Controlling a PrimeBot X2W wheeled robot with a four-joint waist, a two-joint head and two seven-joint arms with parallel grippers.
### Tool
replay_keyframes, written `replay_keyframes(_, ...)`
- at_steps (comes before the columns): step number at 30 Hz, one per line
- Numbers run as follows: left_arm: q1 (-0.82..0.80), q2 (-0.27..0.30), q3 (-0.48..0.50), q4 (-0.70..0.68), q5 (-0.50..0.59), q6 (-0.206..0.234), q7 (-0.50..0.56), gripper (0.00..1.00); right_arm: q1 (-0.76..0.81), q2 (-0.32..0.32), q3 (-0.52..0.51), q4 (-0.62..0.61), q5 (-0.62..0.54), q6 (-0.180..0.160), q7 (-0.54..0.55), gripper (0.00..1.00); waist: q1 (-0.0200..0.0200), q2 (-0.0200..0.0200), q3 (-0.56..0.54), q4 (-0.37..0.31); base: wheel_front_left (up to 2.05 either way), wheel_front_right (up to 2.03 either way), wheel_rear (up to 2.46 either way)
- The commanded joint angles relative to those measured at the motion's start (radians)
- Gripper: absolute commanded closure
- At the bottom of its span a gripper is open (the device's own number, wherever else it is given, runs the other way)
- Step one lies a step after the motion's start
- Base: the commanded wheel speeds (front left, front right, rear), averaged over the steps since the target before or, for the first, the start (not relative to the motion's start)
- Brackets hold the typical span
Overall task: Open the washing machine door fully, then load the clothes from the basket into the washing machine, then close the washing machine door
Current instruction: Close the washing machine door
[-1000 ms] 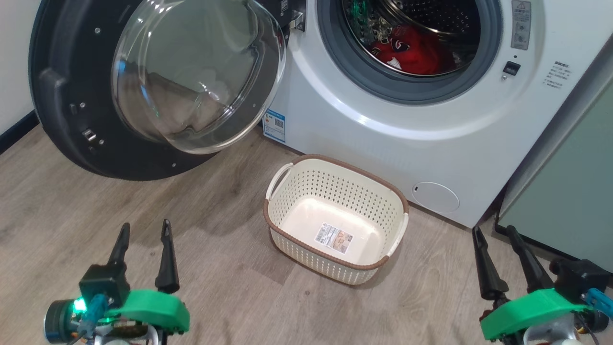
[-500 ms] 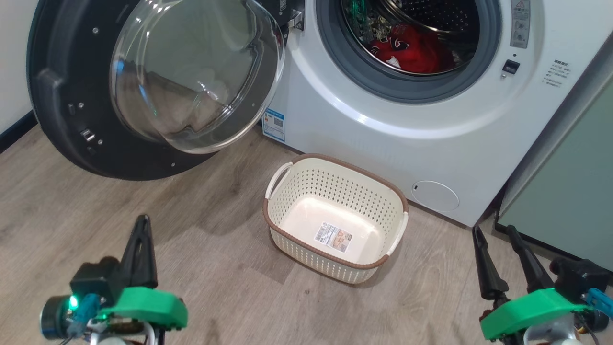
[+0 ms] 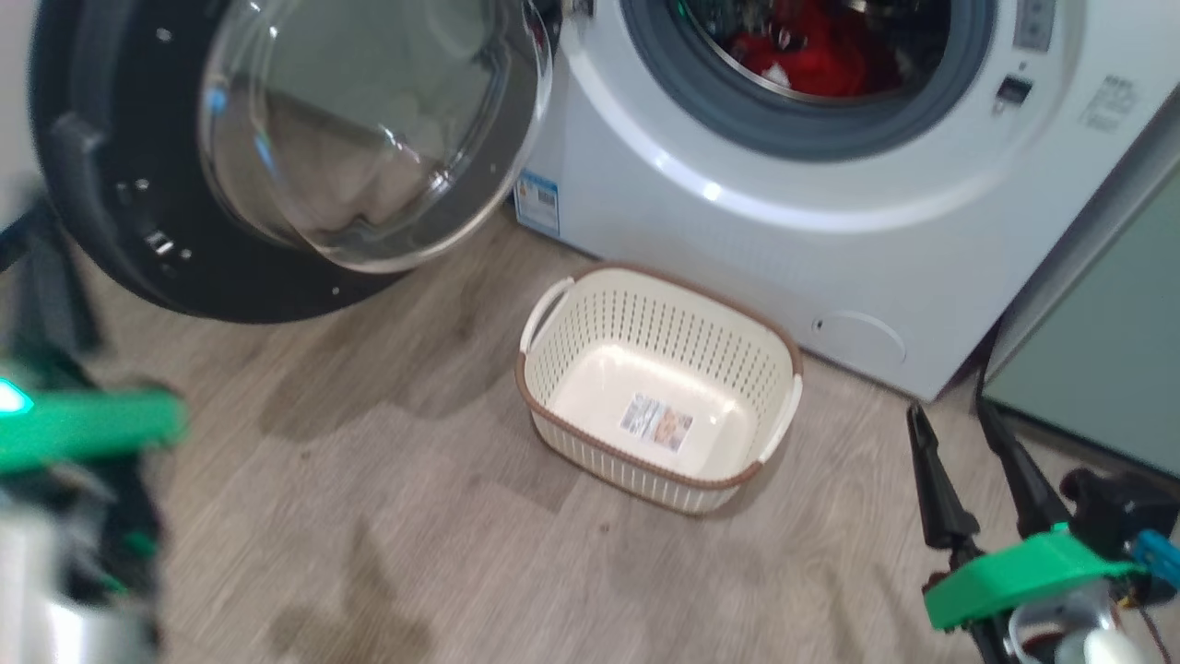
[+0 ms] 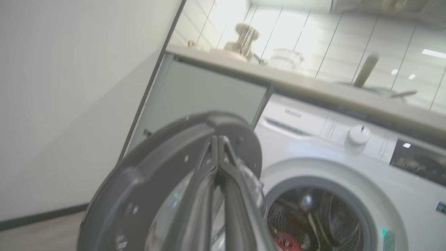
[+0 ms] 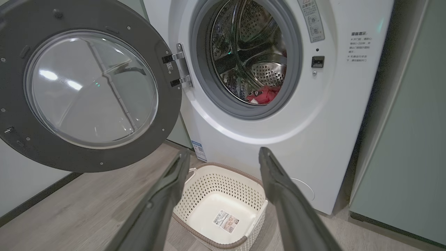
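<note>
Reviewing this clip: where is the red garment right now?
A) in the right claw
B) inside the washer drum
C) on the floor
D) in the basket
B: the clothes lie in the drum of the washing machine, while the basket shows its bare bottom.

Pressed-together left fingers [image 4: 201,202] overlap the open washing machine door [image 4: 146,167], beside the washing machine [image 4: 313,167] holding clothes [image 4: 284,241].
</note>
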State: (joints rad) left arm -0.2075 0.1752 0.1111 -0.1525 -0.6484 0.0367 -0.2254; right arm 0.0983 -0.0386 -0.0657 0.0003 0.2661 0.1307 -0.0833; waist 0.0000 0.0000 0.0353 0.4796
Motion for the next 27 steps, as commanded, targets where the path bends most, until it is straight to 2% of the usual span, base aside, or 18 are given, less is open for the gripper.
replay_keyframes(1,-0.068,0.042,0.056,-0.035,-0.024,-0.010,0.006,1.00,-0.055,-0.012,0.023,-0.043,-0.009,0.000,0.003,0.00,0.0000,0.0000,0.027,-0.003,0.00,0.00,0.00)
replay_keyframes(5,-0.226,0.102,0.165,0.020,-0.199,-0.061,0.047,1.00,-0.084,-0.012,0.026,-0.078,-0.033,0.000,0.028,0.00,0.0000,0.0000,0.080,-0.017,0.00,0.00,0.00)
replay_keyframes(8,-0.337,0.165,0.236,0.112,-0.316,-0.084,0.099,1.00,-0.107,-0.012,0.035,-0.101,-0.048,0.000,0.045,0.00,0.0000,0.0000,0.117,-0.035,0.00,0.00,0.00)
replay_keyframes(15,-0.543,0.327,0.362,0.444,-0.525,-0.093,0.248,1.00,-0.165,-0.012,0.062,-0.140,-0.075,0.000,0.073,0.00,0.0000,0.0000,0.199,-0.080,0.00,0.00,0.00)
replay_keyframes(21,-0.642,0.452,0.419,0.701,-0.573,-0.085,0.297,1.00,-0.201,-0.012,0.073,-0.157,-0.089,0.000,0.087,0.00,0.0000,0.0000,0.250,-0.112,0.00,0.00,0.00)
replay_keyframes(27,-0.697,0.500,0.419,0.855,-0.589,-0.099,0.328,1.00,-0.220,-0.012,0.073,-0.178,-0.105,0.000,0.102,0.00,0.0000,0.0000,0.294,-0.123,0.00,0.00,0.00)
